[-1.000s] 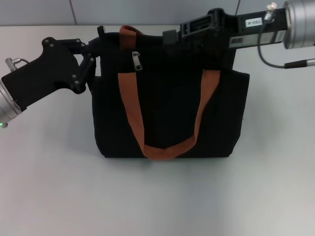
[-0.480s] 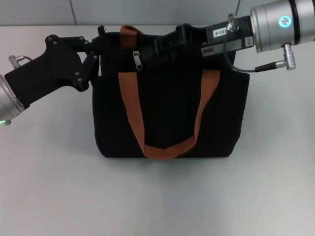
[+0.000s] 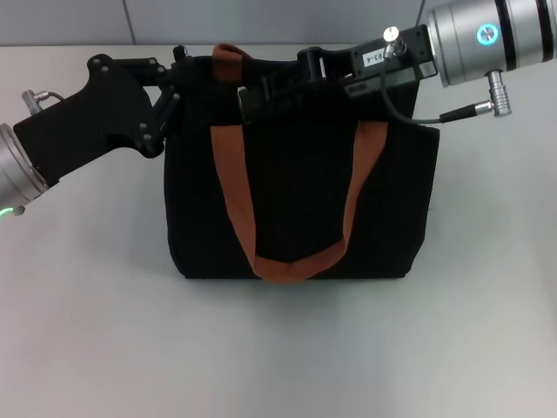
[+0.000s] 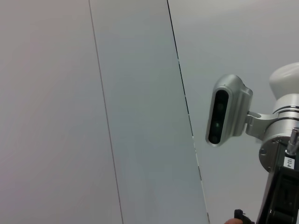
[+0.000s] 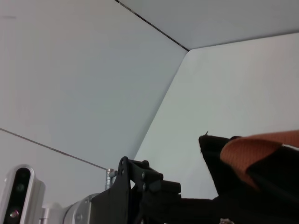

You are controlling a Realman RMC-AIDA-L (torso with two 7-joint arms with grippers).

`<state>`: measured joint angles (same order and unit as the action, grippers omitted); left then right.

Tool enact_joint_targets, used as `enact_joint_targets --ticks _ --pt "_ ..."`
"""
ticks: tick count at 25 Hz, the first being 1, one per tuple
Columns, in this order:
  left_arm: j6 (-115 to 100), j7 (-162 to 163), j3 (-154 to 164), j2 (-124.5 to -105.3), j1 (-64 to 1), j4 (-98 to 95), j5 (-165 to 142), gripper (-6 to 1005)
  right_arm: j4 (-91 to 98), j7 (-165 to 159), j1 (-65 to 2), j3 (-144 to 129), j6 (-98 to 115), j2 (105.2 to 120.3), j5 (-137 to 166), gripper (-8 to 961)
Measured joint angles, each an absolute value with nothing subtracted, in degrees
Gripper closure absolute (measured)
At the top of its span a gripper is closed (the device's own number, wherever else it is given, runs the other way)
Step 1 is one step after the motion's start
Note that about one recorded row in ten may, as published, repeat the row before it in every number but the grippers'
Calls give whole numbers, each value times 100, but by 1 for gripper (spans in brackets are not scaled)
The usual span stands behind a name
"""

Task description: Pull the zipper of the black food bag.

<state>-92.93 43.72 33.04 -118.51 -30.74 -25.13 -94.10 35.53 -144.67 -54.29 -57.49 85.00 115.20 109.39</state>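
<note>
The black food bag (image 3: 296, 200) stands in the middle of the table, with an orange-brown handle (image 3: 231, 183) hanging down its front. My left gripper (image 3: 178, 70) is shut on the bag's top left corner. The right wrist view shows that gripper (image 5: 187, 203) reaching to the bag's corner (image 5: 261, 186). My right gripper (image 3: 248, 97) reaches in from the right across the bag's top. It sits over the left end of the zip line. The zipper pull is hidden behind it.
The grey table (image 3: 278, 348) stretches in front of the bag and to both sides. A wall runs along the table's far edge. The left wrist view shows only wall panels, the right wrist camera (image 4: 226, 109) and part of the right arm (image 4: 280, 186).
My right gripper has moved left along the bag's top and now covers the silver zipper pull that showed before. My left gripper has stayed at the bag's corner.
</note>
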Motion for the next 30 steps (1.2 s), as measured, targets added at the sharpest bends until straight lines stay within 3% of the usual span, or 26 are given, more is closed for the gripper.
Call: enact_joint_targets --ticks 9,18,30 --pt "-9308 4436 3304 -11847 -3083 -2513 -9402 956 3901 -14464 -5390 -5868 8500 11539 11071 681" --pt "-9427 4565 3304 -11847 -3244 -2513 -9403 952 4148 -14320 -5438 -6348 8215 11678 11076 682" --pt "-9414 4622 3459 -11874 -3520 -2462 -9419 948 4209 -14232 -5388 -6391 8150 11707 11083 701"
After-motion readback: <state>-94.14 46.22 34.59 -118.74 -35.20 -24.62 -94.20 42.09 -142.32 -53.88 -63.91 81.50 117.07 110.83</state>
